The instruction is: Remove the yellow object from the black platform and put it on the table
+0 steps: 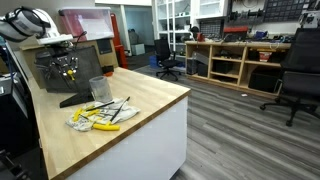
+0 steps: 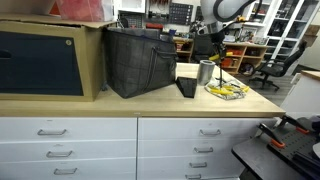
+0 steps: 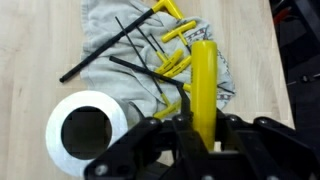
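Pale wood tabletop (image 1: 150,100) fills the near side of an open workshop, with an office chair (image 1: 300,60) off at three o'clock. Looking down from the wrist, a white-rimmed cup (image 3: 85,130) stands at eight o'clock, seen from above. A grey cloth (image 3: 110,25) lies toward twelve, strewn with black hex keys (image 3: 105,55) and small yellow tools (image 3: 175,62). Just right of centre, the yellow object (image 3: 203,80) points straight to twelve. Its middle is pinched between the closed-in jaws of the gripper (image 3: 205,135), over the cloth's edge.
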Action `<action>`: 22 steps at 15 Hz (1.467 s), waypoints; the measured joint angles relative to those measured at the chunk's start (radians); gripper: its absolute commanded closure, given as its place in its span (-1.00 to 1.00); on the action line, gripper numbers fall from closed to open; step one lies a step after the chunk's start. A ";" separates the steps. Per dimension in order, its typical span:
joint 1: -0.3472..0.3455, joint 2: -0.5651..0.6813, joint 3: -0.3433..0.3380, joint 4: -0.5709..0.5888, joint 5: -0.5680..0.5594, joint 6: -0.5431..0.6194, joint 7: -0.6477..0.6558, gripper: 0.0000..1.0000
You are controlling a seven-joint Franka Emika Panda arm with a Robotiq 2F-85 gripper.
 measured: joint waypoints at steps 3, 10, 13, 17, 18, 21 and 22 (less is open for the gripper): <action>-0.002 -0.056 -0.012 -0.136 -0.081 0.151 0.106 0.91; -0.007 -0.206 -0.059 -0.428 -0.427 0.385 0.427 0.91; -0.018 -0.232 -0.082 -0.489 -0.621 0.378 0.589 0.91; -0.047 -0.204 -0.110 -0.516 -0.834 0.318 0.773 0.91; -0.054 -0.182 -0.115 -0.516 -0.875 0.287 0.814 0.91; -0.072 -0.090 -0.131 -0.507 -0.927 0.203 0.901 0.91; -0.076 -0.056 -0.132 -0.500 -0.927 0.190 0.919 0.91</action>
